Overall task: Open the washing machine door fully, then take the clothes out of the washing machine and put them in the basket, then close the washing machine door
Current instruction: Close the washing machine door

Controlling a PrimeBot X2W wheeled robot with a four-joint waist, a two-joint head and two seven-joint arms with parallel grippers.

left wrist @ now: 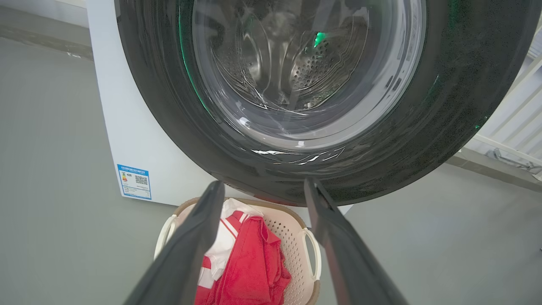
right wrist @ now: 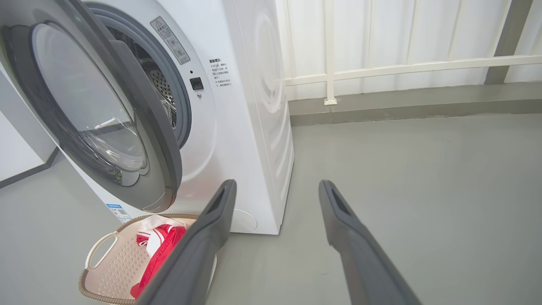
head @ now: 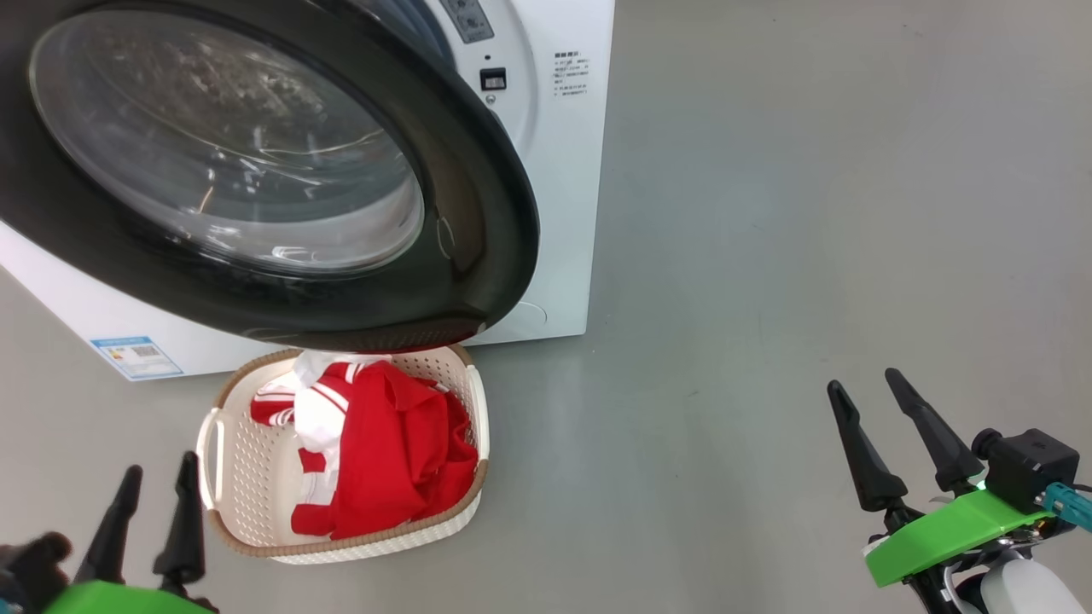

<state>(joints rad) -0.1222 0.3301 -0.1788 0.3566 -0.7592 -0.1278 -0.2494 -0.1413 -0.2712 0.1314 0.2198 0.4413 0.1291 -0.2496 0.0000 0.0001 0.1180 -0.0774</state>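
Left tool (head: 160, 465), right tool (head: 863, 381): spread, empty. Your swing of the black-rimmed glass door (head: 478, 213) may clip the cream perforated basket (head: 243, 465) beneath.

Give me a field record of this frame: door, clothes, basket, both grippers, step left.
door state: washing machine door swung out from the washing machine, not shut
load: red and white clothes piled in the basket
basket spot: on the floor, under the door's lower edge
left arm: left gripper open, empty, beside the basket
right arm: right gripper open, empty, over bare floor
step left: close the door
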